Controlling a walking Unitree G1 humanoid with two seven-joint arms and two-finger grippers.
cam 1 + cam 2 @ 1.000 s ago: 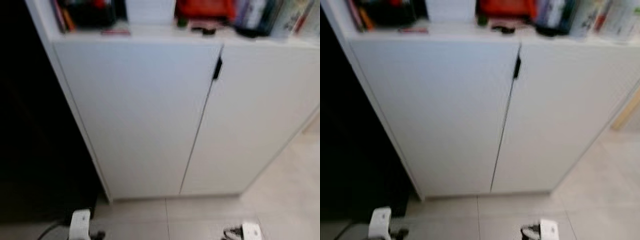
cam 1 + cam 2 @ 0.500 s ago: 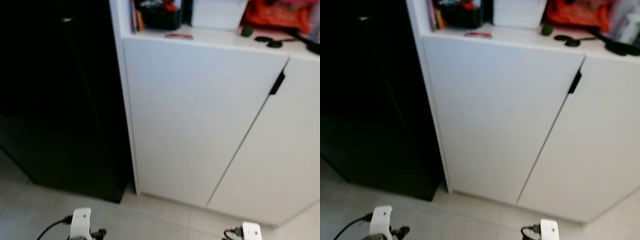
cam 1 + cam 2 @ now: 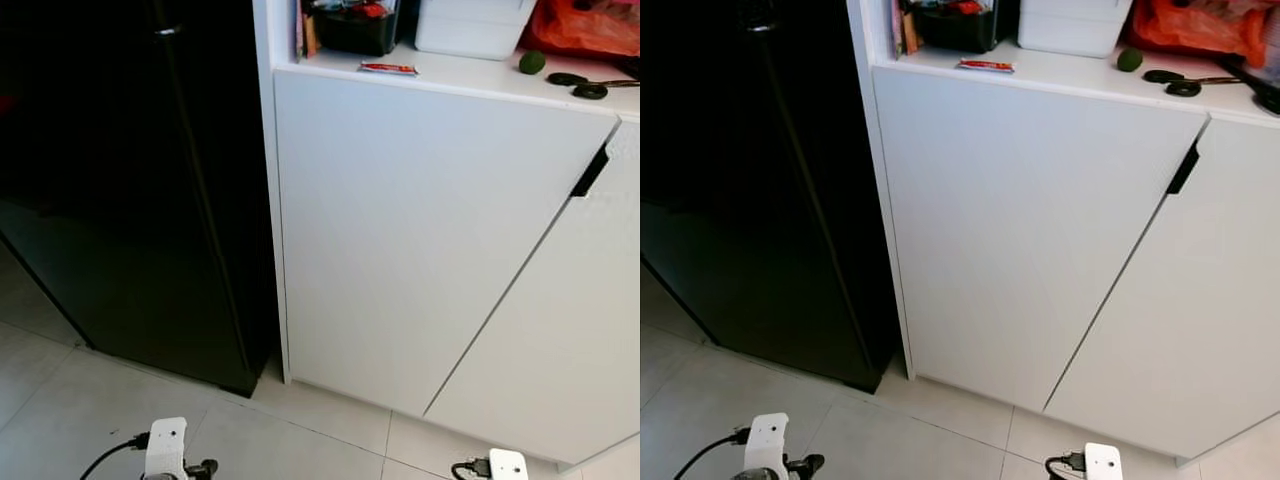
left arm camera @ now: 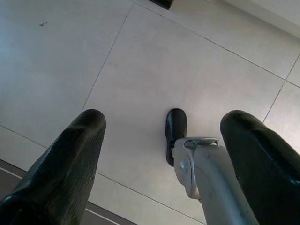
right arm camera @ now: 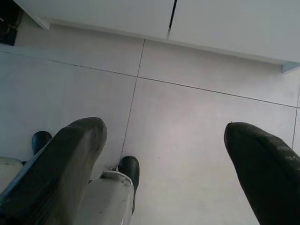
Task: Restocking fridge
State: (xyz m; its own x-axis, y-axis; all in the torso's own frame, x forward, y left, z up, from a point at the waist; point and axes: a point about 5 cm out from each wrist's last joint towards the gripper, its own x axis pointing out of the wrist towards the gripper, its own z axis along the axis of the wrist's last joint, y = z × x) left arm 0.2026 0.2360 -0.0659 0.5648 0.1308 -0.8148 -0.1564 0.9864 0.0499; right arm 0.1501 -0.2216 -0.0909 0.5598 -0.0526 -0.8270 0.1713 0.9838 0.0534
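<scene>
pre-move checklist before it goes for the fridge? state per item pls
1. Black fridge in view, left of the white cabinet: ok.
2. Fridge door shut: ok; handle location: ok, near the top of the head views.
3. Left gripper open, nothing held, hanging over the floor tiles: ok.
4. Right gripper open, nothing held: ok.
5. Stock to load in hand: not ok.
6. Squared up to the fridge: not ok, cabinet fills most of the head views.

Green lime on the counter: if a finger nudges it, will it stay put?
Probably not. The lime looks small and round, so it may roll along the flat white countertop. It sits near the front edge, so a push outward could drop it. Likely light and firm.
</scene>
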